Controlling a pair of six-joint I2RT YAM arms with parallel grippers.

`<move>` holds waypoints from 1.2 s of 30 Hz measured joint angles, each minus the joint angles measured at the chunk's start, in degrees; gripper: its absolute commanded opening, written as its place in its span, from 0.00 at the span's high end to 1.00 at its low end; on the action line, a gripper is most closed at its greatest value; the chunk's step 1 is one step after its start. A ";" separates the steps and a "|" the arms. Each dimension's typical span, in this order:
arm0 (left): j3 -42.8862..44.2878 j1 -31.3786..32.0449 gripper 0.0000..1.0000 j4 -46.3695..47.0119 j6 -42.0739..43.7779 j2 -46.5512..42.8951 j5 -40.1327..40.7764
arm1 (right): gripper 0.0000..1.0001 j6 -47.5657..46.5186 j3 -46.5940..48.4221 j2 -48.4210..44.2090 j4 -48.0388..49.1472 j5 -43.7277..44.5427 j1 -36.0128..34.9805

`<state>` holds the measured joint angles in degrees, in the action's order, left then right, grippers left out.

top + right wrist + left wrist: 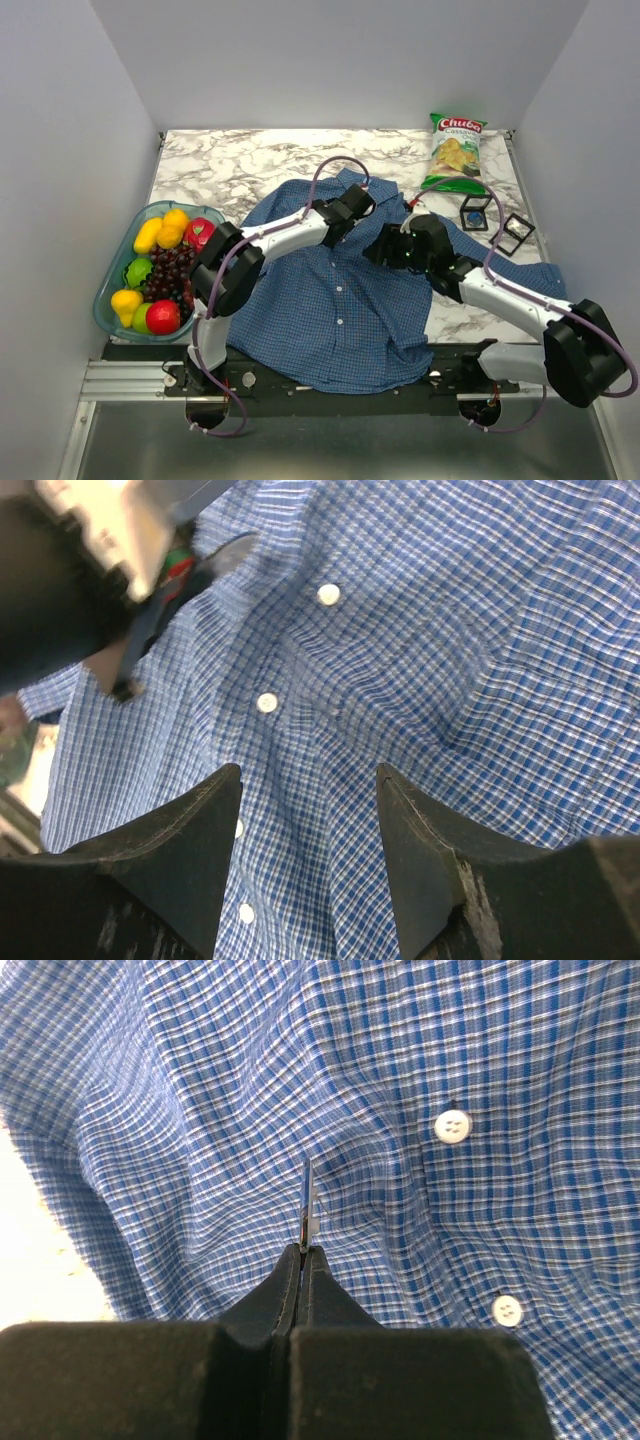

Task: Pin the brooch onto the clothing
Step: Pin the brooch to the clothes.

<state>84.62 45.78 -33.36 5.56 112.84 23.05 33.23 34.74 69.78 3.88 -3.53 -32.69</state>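
Shirt point(330, 310) lies spread out at centre of the top view, on the marble desk point(240, 160). Left hand point(304, 1256) is clamped on a thin flat piece, likely the brooch point(308, 1192) seen edge-on. It's held just over the fabric beside the button placket, presumably lined up to pierce. Right hand point(308, 825) hovers to its right with fingers apart, probably to steady the cloth.
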 measured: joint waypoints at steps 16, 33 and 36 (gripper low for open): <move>2.86 6.95 1.00 -3.34 2.78 5.86 10.75 | 0.35 3.63 -4.15 -9.66 0.94 10.40 0.00; 4.68 10.25 1.00 -4.20 5.99 10.32 19.67 | 0.35 4.26 -7.50 -12.94 -3.19 11.45 0.00; 4.74 10.84 1.00 -4.17 6.47 11.06 20.33 | 0.35 4.26 -8.26 -13.64 -4.04 11.56 0.00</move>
<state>89.36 56.62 -37.54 12.03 123.90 43.38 37.50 26.48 56.14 -0.16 8.03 -32.69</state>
